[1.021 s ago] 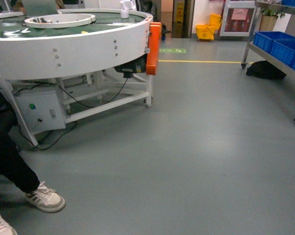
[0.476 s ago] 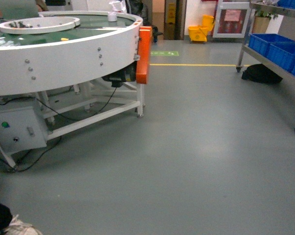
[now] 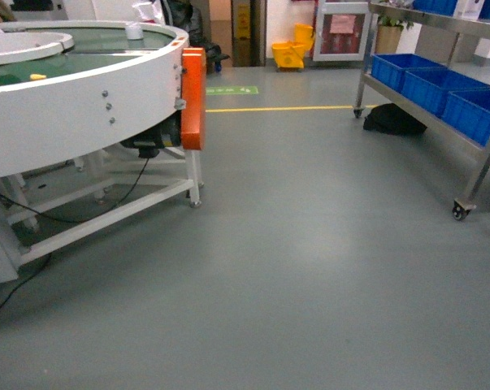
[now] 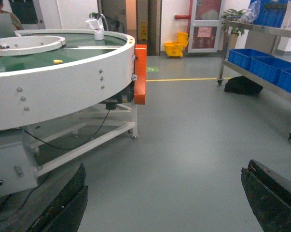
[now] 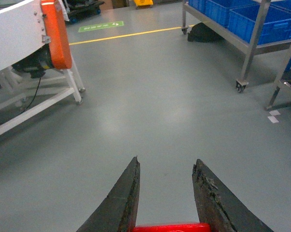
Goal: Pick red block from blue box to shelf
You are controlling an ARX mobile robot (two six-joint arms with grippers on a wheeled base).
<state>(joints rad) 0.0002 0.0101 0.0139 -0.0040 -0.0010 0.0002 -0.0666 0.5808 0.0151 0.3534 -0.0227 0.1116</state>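
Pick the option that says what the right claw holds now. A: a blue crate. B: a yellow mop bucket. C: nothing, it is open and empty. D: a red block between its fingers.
D: the right wrist view shows the red block wedged between the two dark fingers of the right claw.

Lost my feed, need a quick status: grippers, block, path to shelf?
Left gripper open, empty. Right gripper shut on red block. Shelf ahead right, bare floor between.
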